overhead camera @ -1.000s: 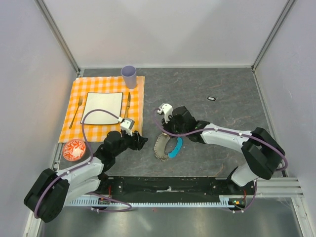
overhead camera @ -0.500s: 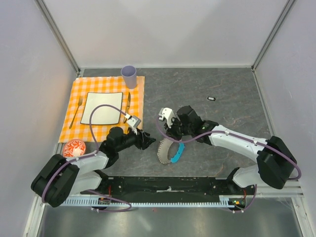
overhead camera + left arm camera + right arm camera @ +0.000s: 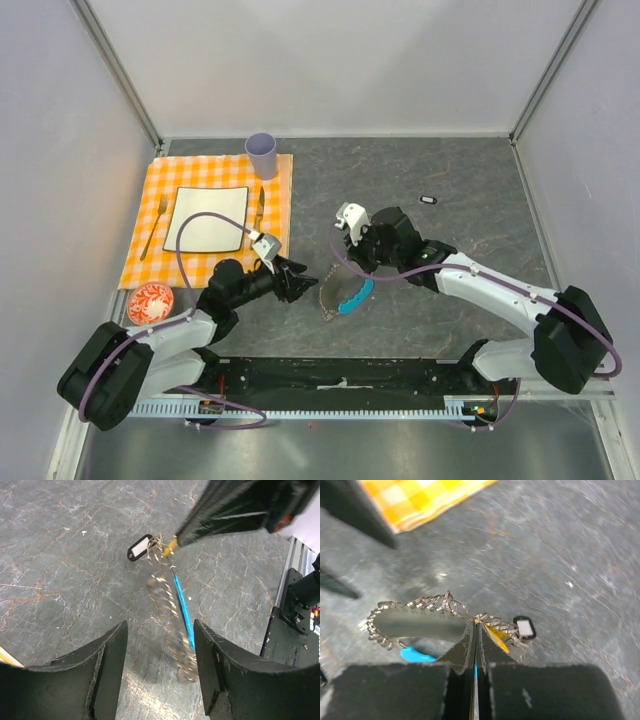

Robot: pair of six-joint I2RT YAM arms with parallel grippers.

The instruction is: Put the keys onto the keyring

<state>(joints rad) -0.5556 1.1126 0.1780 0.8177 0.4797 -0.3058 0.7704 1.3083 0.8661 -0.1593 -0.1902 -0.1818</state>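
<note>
The keyring (image 3: 336,292), a loop of grey chain with a blue section (image 3: 356,297), hangs from my right gripper (image 3: 342,266). That gripper is shut on its top end (image 3: 475,622). Beside the right fingertips, a yellow-orange key (image 3: 497,632) dangles from small rings. In the left wrist view the chain (image 3: 170,625) is blurred, with the blue section (image 3: 183,612) beside it. My left gripper (image 3: 303,282) is open just left of the keyring, and the chain's lower end lies just beyond its fingertips (image 3: 160,630). A black key (image 3: 428,199) lies alone on the table at the far right.
An orange checked placemat (image 3: 275,205) at the back left carries a white plate (image 3: 207,220), a fork (image 3: 153,228) and a knife (image 3: 258,210). A purple cup (image 3: 261,155) stands at its far edge. A red patterned bowl (image 3: 150,300) sits near the left arm.
My right gripper has moved right and a little toward the far edge, carrying the keyring. My left gripper has slid right until its open fingers nearly reach the chain.
</note>
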